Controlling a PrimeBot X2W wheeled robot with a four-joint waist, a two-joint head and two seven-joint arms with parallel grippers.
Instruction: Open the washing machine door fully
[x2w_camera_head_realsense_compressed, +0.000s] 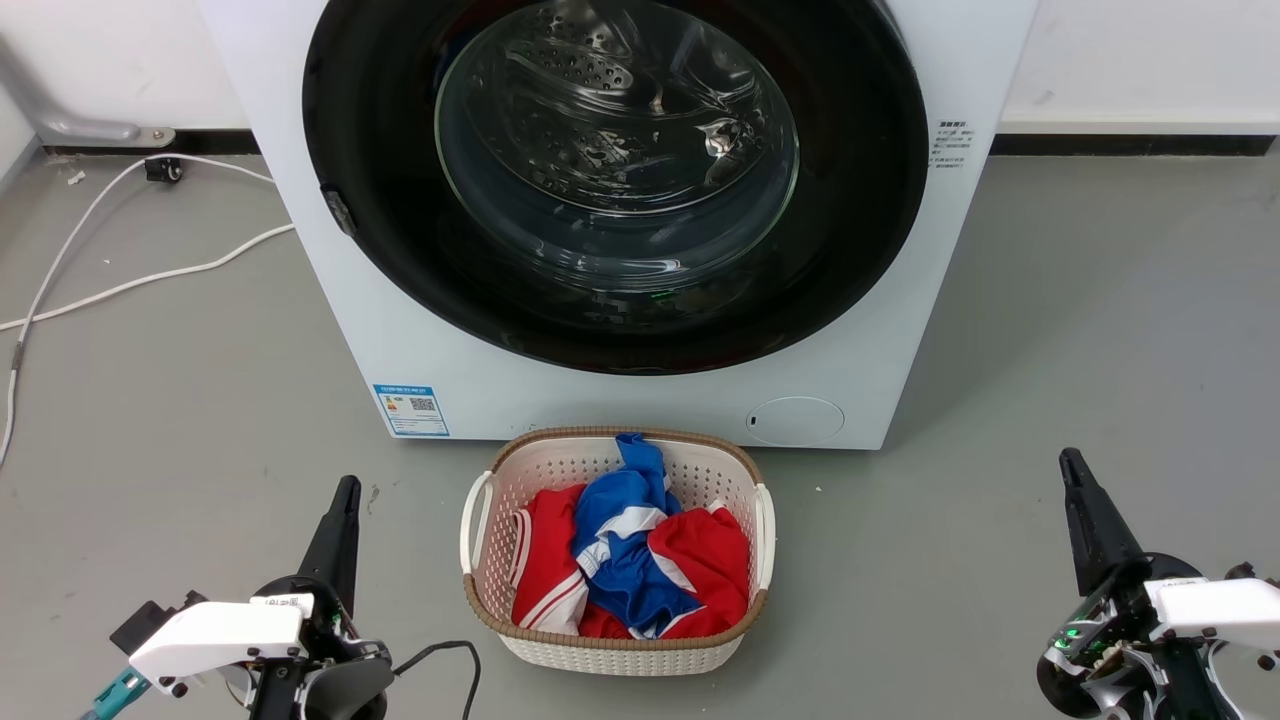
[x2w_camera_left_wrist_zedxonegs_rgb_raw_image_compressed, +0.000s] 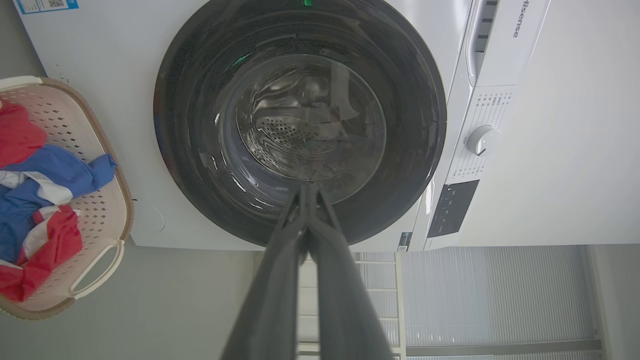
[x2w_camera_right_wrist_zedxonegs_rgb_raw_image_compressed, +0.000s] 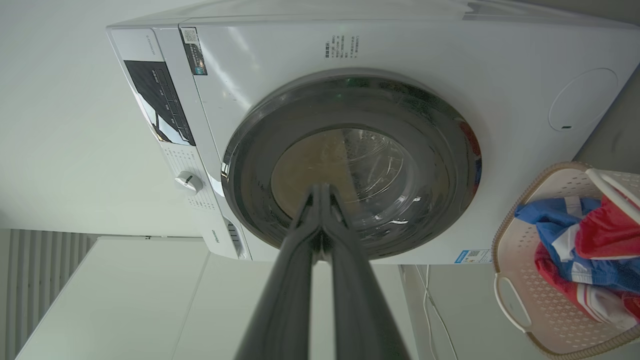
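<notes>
From the head view, the washing machine door sits shut at 12 o'clock, flush against the white washing machine. A small grey catch shows on its rim at 9 o'clock, which is probably where a pull has to start. The laundry basket, heaped with red and blue clothes, stands on the floor at 6 o'clock, just in front of the machine. I think it is parked there for loading, but it sits under the door's swing path. The left tool waits at 7 o'clock and the right tool at 4 o'clock. Each has its fingers pinched together on nothing and is well apart from the door. A white cable trails at 9 o'clock, clear of both arms.

In the left wrist view, the left tool has its tips touching and points at the lower part of the glass. The door's black rim is unobstructed all round, and the basket is off at 9 o'clock.

In the right wrist view, the right tool is likewise narrow and empty. The door stands proud of the front panel, so its edge offers a lip. Open floor lies at 5 o'clock beside the basket, which gives the arm room to sweep.
</notes>
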